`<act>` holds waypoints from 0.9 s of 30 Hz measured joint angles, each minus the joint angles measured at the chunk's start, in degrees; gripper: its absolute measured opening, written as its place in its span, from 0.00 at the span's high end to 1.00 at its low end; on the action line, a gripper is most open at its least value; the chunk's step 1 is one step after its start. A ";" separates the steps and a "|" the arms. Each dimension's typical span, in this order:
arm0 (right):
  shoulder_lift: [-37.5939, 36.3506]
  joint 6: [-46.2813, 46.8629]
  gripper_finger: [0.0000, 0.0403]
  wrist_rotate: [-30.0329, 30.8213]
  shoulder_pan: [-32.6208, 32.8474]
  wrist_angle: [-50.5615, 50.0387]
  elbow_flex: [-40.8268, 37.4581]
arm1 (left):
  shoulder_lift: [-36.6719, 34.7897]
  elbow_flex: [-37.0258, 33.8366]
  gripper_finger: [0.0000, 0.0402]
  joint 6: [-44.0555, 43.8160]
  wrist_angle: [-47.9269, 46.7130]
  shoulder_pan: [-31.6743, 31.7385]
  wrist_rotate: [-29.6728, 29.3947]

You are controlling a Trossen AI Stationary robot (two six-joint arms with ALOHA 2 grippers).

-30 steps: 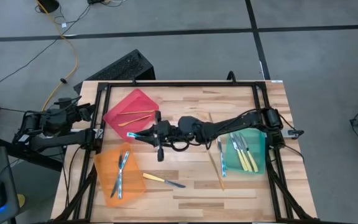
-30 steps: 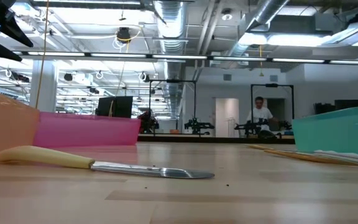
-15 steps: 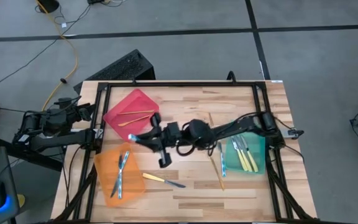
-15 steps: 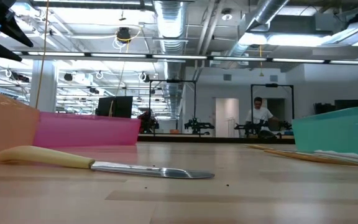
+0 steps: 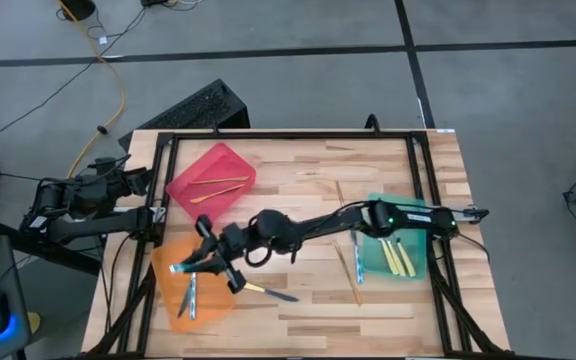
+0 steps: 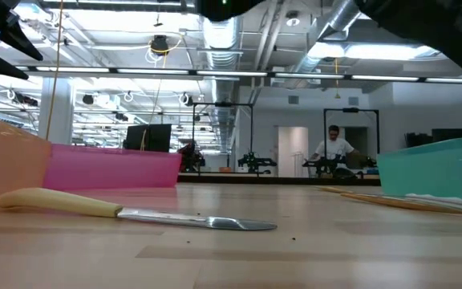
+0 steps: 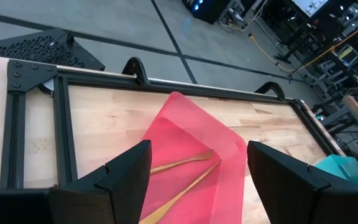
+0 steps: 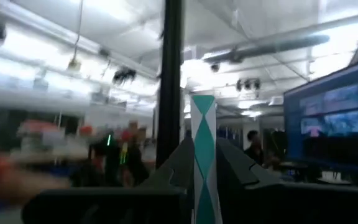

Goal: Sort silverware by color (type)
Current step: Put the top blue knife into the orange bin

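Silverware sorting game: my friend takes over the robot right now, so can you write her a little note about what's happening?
Right pincer: shut on a shiny blue utensil, hanging over the orange bin.
Left pincer: open and waiting at the table's left edge.
Done: two gold utensils in the red bin, blue utensils in the orange bin, yellow-handled utensils in the green bin.
Left: drop the held utensil into the orange bin, then sort the yellow-handled knife, the gold utensils and the blue utensil lying loose on the table.
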 joint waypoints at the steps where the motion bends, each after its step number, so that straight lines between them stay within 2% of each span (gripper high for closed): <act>1: 0.35 -0.56 0.86 -1.43 -0.24 -0.17 -0.17 | 0.02 0.00 0.39 0.00 -0.17 -0.02 0.03; 4: 0.42 -1.38 0.86 -6.19 -1.32 -4.05 0.23 | 0.06 0.00 0.39 0.03 -0.30 0.00 -0.01; 10: 0.35 -15.68 0.86 -10.23 -3.01 -19.07 0.34 | 0.04 0.02 0.39 -0.98 -0.35 0.00 0.03; 19: 0.35 -43.79 0.86 -9.59 -4.61 -51.05 3.48 | 0.04 0.02 0.39 -2.25 -0.37 0.00 0.01; 27: 0.34 -62.47 0.86 -3.18 -2.48 -60.26 3.83 | 0.04 0.02 0.39 -4.29 -0.38 0.00 0.01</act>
